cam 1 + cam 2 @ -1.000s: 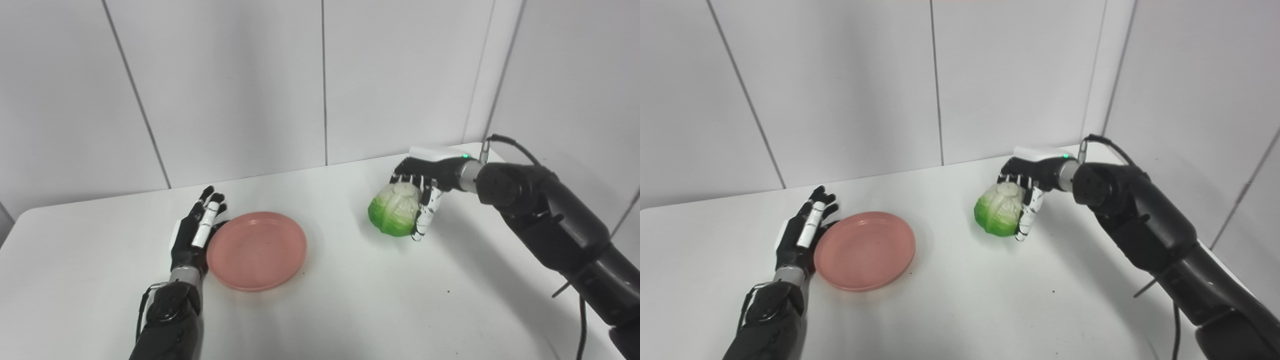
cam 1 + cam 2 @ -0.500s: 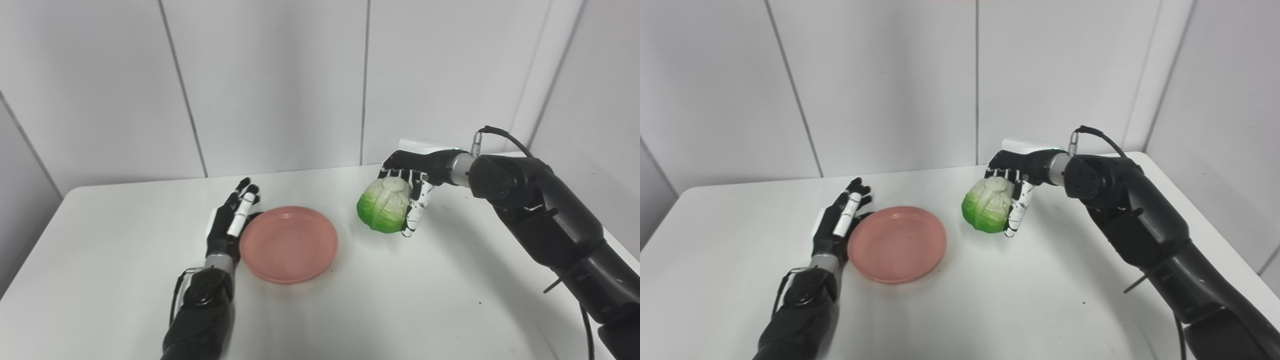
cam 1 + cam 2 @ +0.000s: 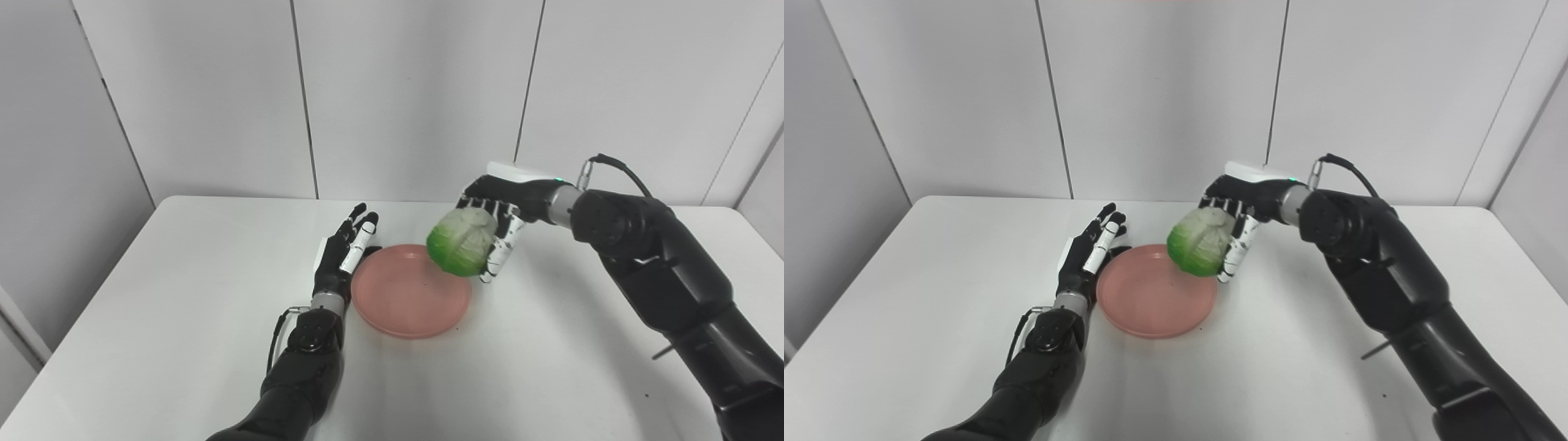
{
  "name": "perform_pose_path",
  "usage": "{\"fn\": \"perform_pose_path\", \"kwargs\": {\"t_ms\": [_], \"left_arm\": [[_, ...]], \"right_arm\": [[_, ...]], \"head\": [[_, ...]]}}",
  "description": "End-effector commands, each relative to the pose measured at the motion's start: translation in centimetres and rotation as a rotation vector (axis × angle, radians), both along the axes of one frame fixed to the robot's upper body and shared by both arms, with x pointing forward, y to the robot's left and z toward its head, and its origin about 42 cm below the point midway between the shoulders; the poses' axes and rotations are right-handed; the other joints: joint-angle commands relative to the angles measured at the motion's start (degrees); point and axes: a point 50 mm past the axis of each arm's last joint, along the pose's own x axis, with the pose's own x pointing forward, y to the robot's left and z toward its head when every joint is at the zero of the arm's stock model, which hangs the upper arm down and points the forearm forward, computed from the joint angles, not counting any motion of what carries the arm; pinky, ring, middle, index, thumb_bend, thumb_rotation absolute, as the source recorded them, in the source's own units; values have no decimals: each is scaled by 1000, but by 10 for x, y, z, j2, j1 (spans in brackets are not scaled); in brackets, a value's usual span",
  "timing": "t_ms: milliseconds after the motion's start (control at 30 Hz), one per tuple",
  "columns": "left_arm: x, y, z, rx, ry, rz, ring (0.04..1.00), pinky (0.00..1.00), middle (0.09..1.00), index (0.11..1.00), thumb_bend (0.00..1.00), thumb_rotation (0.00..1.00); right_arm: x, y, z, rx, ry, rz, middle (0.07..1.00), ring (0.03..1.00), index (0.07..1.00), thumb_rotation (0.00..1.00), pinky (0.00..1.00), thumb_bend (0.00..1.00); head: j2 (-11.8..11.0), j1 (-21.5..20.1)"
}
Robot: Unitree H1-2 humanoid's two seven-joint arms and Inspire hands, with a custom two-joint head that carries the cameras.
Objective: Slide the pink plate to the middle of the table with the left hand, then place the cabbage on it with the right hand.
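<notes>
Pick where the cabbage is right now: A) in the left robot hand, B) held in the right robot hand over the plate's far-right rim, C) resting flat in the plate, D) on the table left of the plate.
B: the right robot hand grips the cabbage above the far-right edge of the pink plate.

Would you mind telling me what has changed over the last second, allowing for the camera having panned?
The right hand has carried the cabbage leftward; it now hangs over the right rim of the pink plate, where a gap separated them before. The grip is unchanged. The left hand stays open against the plate's left edge, and the plate looks unmoved beside it.
</notes>
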Motion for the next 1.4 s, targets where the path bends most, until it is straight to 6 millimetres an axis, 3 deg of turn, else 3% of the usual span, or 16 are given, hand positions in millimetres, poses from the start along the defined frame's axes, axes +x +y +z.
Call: {"fn": "perform_pose_path", "kwargs": {"t_ms": [0, 233, 533, 667, 867, 1000, 1100, 1167, 1233, 1367], "left_arm": [[-28, -31, -41, 4, 166, -71, 868, 641, 872, 876, 754, 734], [-30, -32, -43, 5, 163, -67, 852, 674, 870, 869, 743, 732], [-32, -35, -45, 30, 166, -67, 846, 733, 864, 866, 715, 742], [-32, -35, -44, 30, 163, -63, 845, 703, 862, 865, 711, 746], [-29, -34, -41, 39, 154, -64, 849, 735, 865, 881, 693, 778], [-30, -36, -41, 53, 153, -73, 867, 847, 879, 884, 701, 800], [-31, -36, -42, 47, 159, -72, 865, 721, 881, 878, 712, 800], [-31, -36, -42, 40, 158, -72, 864, 782, 878, 885, 704, 793], [-30, -35, -41, 35, 155, -76, 884, 863, 905, 894, 706, 780], [-28, -32, -39, 41, 149, -80, 906, 831, 929, 902, 736, 790]], "right_arm": [[5, 14, 38, 17, -124, 48, 557, 520, 574, 155, 446, 930], [13, 24, 28, 7, -129, 45, 553, 502, 576, 155, 421, 917], [22, 39, -3, 13, -124, 33, 557, 510, 595, 97, 437, 906], [22, 47, -17, 27, -123, 45, 559, 508, 601, 91, 438, 906], [17, 57, -33, -25, -125, 104, 557, 505, 605, 113, 438, 906], [14, 61, -38, -35, -125, 117, 589, 539, 621, 171, 467, 917], [16, 59, -40, -23, -117, 117, 602, 550, 633, 205, 477, 937], [17, 57, -41, -3, -98, 107, 653, 600, 669, 258, 526, 988], [17, 55, -43, 14, -73, 92, 842, 829, 747, 347, 703, 1000], [16, 55, -46, -17, -67, 81, 941, 946, 815, 369, 797, 1000]], "head": [[-2, 9], [-4, 24], [1, 34], [1, 36], [5, 37], [6, 35], [8, 32], [8, 30], [8, 27], [10, 19]]}}
